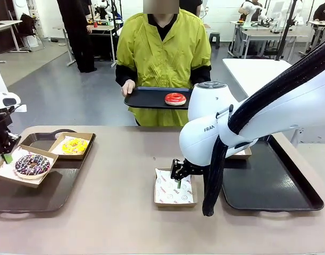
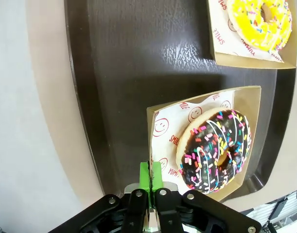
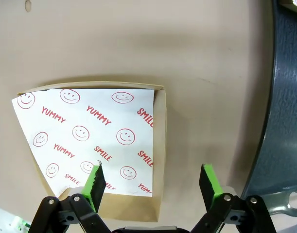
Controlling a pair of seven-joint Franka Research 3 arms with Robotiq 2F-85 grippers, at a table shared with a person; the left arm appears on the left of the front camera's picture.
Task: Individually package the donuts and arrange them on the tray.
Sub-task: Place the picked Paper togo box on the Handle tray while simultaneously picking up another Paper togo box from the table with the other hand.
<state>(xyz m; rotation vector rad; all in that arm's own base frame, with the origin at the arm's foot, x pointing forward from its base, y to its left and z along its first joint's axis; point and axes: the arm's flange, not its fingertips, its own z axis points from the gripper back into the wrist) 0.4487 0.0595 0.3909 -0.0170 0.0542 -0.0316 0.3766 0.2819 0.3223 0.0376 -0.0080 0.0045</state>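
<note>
Two boxed donuts [image 1: 32, 165] at left tray [image 1: 24, 199]; left gripper [image 2: 150, 175] pinching box [image 2: 155, 119] rim. Right gripper [image 3: 151, 180] spread over empty box [image 3: 160, 145], table centre. Red donut [image 1: 175, 99] unpackaged.

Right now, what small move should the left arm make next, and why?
Probably open the left gripper and lift away. It is shut on the edge of the box holding the sprinkled chocolate donut, and that box is already over the tray, held tilted, beside the boxed yellow donut.

White, rounded right arm [image 1: 215, 127] with "FRAN" lettering, black ribbed cable sleeve [image 1: 268, 95] — black grippers, green pads [image 3: 209, 178]. Person [image 1: 163, 58]: yellow-green smock, black sleeves.
</note>
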